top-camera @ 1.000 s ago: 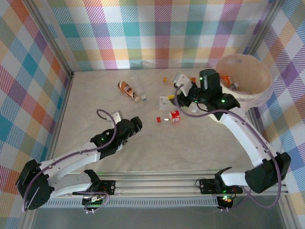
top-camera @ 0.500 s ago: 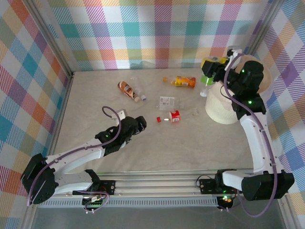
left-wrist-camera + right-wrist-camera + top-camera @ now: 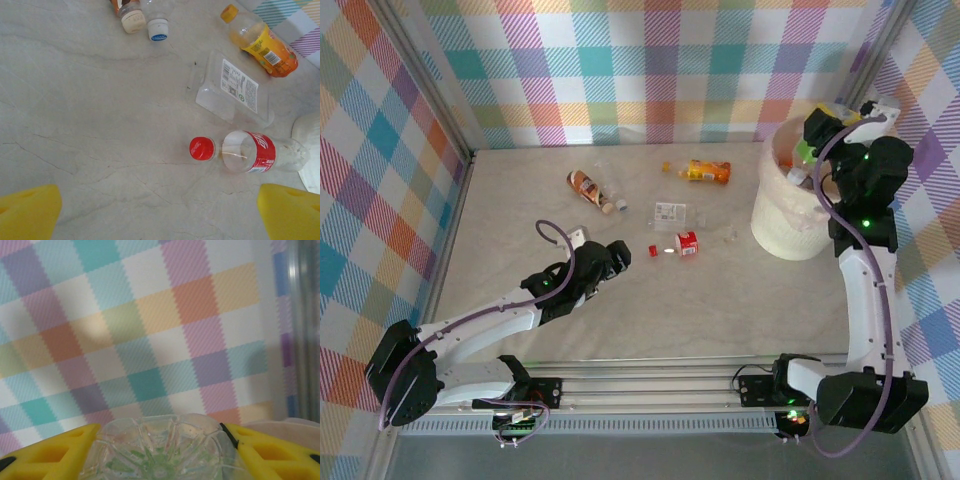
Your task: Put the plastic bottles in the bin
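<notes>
Over the bin (image 3: pixel 782 225) at the right, my right gripper (image 3: pixel 812 138) is shut on a clear plastic bottle (image 3: pixel 800 157) with green inside. The right wrist view has that bottle's ribbed base (image 3: pixel 162 450) pinched between the yellow fingers (image 3: pixel 55 456). My left gripper (image 3: pixel 616 255) hangs open over the table, left of a red-labelled bottle (image 3: pixel 687 243) and a red cap (image 3: pixel 653 249). In the left wrist view the red cap (image 3: pixel 202 148) and red-labelled bottle (image 3: pixel 262 152) lie ahead of the open gripper (image 3: pixel 160 215), with a flattened clear bottle (image 3: pixel 235 92) and an orange bottle (image 3: pixel 262 42) beyond.
A brown bottle (image 3: pixel 586 186) and a small clear bottle with a white cap (image 3: pixel 157 27) lie at the back left. The orange bottle (image 3: pixel 708 171) rests near the back wall. Checked walls close in the table on three sides. The bin's edge (image 3: pixel 310 150) is right of the red-labelled bottle.
My right arm has swung from over the middle of the table up and right to above the bin, carrying the clear bottle. My left gripper has edged slightly right, still open.
</notes>
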